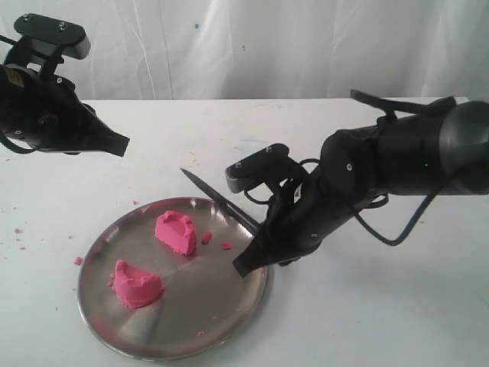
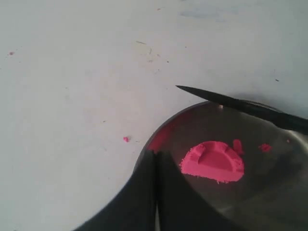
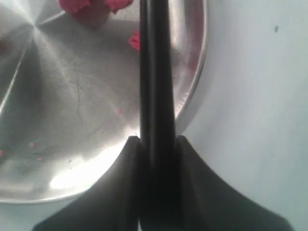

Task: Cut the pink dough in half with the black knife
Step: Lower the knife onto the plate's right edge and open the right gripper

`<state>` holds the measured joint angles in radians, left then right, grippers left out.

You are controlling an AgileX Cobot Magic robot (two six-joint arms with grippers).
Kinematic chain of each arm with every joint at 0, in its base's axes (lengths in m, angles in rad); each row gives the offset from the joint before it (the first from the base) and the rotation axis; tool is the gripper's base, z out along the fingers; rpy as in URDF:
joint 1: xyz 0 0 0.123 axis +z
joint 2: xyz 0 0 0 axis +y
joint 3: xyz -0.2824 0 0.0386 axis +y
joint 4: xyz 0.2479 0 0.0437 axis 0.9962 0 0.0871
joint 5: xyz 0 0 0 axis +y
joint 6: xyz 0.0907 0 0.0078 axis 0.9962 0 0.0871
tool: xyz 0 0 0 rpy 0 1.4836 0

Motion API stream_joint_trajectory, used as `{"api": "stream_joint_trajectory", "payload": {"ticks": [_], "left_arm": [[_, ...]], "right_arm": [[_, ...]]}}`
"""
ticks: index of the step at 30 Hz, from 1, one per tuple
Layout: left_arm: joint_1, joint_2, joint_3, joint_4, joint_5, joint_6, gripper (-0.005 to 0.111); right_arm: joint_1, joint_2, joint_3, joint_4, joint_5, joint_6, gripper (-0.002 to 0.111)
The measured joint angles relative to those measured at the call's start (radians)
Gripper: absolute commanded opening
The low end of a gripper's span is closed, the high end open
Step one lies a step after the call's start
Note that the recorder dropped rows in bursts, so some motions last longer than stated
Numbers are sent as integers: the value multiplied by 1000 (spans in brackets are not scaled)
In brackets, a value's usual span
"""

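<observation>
Your right gripper (image 1: 244, 264) pinches the slim black knife (image 1: 218, 197) by its stiff handle over the round steel plate (image 1: 199, 298); soft pink dough halves (image 1: 176, 232) there should squash easily.

The left arm (image 1: 46, 115) and right arm (image 1: 405, 157) are bulky black shells. A thin cable (image 1: 396, 243) loops under the right; screws (image 1: 61, 25) dot the wrist cameras (image 1: 256, 168).

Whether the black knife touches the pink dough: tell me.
Apart. In the left wrist view, bare plate shows between the black knife and the pink dough half; the exterior view puts the other half farther off.
</observation>
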<state>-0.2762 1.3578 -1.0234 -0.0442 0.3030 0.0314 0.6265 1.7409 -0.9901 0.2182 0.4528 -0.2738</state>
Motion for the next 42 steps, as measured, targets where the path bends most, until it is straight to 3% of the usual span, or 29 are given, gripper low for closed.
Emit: {"api": "stream_joint_trajectory", "payload": {"ticks": [23, 30, 35, 42], "left_arm": [[0, 0, 0, 0, 0, 0, 0], [0, 0, 0, 0, 0, 0, 0], [0, 0, 0, 0, 0, 0, 0], [0, 0, 0, 0, 0, 0, 0]], "right_arm": [[0, 84, 0, 101, 24, -12, 1], [22, 84, 0, 105, 33, -69, 22], [30, 84, 0, 105, 34, -77, 28], [30, 84, 0, 105, 28, -77, 51]]}}
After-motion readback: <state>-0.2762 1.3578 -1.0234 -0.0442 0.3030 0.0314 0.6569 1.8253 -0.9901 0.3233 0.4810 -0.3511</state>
